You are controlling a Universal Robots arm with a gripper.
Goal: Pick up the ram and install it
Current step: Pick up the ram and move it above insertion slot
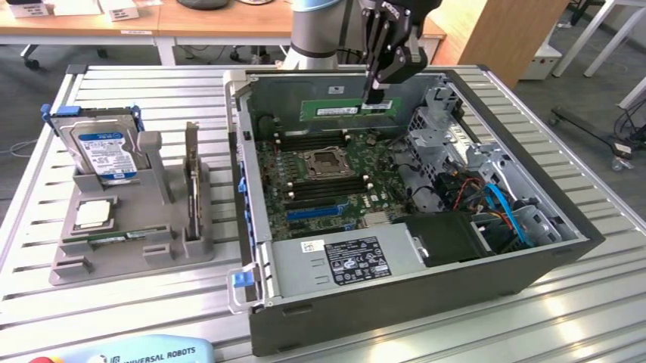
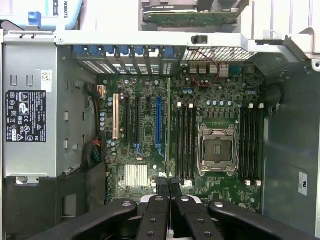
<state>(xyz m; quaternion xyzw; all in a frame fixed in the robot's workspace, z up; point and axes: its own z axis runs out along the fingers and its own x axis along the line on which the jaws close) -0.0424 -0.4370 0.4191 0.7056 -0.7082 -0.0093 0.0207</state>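
On the exterior view's left, a grey holder (image 1: 141,249) is seen on the slatted tabletop (image 1: 41,302). A blue-labelled hard drive (image 1: 101,151) and a dark upright card (image 1: 192,174) are stood in it. Further right, an open computer case (image 1: 404,302) is laid on its side, with the motherboard (image 1: 302,189) exposed. Above the board, towards the far wall of the case, the tool (image 1: 376,97) is clamped together on the ram (image 1: 338,110), which is held level and clear of the slots. In the wrist view the ram (image 2: 169,125) is seen edge-on as a thin line between the fingers (image 2: 155,210), just beside the black memory slots (image 2: 186,142) next to the processor socket (image 2: 217,150).
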